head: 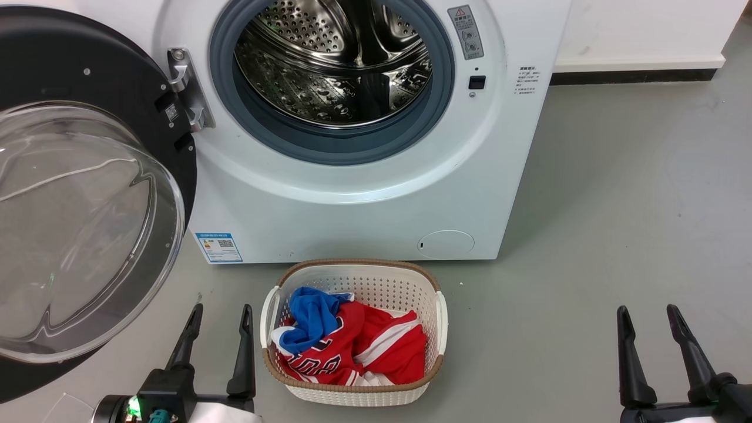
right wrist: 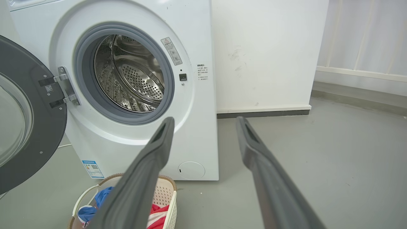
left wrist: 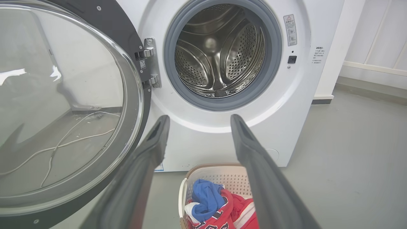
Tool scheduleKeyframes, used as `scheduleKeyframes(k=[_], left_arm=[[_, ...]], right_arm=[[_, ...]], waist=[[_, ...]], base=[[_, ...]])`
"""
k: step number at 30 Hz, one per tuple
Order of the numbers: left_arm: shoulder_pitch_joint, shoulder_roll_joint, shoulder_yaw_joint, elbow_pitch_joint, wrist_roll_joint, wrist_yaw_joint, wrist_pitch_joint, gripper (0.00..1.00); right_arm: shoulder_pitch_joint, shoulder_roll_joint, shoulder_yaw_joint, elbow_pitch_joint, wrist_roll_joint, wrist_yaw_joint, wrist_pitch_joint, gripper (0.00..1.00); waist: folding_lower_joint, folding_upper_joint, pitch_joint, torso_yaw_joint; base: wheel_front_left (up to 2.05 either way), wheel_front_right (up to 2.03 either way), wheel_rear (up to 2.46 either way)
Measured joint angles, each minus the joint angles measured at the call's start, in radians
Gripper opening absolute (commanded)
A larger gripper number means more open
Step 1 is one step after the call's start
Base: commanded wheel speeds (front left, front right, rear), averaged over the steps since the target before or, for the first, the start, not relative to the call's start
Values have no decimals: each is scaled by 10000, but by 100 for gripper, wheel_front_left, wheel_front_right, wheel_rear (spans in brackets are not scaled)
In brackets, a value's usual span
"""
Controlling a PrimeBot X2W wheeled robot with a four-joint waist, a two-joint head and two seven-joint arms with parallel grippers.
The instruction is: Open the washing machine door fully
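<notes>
Your left pincer (head: 222,308) sits low at the left of the head view with its two long dark fingers spread apart and nothing between them. Your right pincer (head: 646,310) sits low at the right, its fingers likewise apart and empty above bare grey floor (head: 617,205). Neither touches anything.

You have the white boxy front-loading washing machine (head: 352,217) standing on the floor against the pale wall, straight ahead. Its large round glossy black door with the bulging clear glass bowl (head: 88,194) is swung wide open to your left. It hangs from the metal hinge (head: 188,88) at the left edge of the opening, and its inner face and the bowl are turned towards you. The door's lower rim is just above and beside your left pincer.

You can see into the perforated steel drum (head: 335,64), ringed by the grey rubber seal (head: 329,147). Low on the machine's front are a blue label (head: 218,247) at the left corner and a round cap (head: 445,244) towards the right.

On the floor just before the machine's bottom edge, between your pincers, stands a white perforated plastic basket with a brown rim (head: 352,262). It holds crumpled red-and-white clothing (head: 376,346) with a blue garment (head: 311,317) on top.
</notes>
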Motion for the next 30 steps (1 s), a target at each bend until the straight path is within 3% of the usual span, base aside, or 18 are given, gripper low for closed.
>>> scheduleKeyframes(k=[7, 8, 14, 30], left_arm=[[0, -2, 10, 73, -6, 132, 0, 100], [4, -2, 13, 84, -6, 136, -2, 0], [136, -12, 6, 675, -153, 127, 94, 0], [-128, -12, 230, 928, -3563, -21, 894, 0]], right_arm=[[0, 0, -6, 38, 59, 0, 0, 100], [3, 0, -10, 56, 59, 0, 0, 0], [83, 2, 50, 573, 247, 0, 84, 0], [-403, -117, 184, 1149, 3649, 0, 696, 0]], waist=[[1, 0, -36, 29], [0, 0, -39, 32], [0, 0, -40, 34], [1, 0, -37, 66]], base=[[0, 0, 0], [0, 0, 0], [0, 0, 0], [0, 0, 0]])
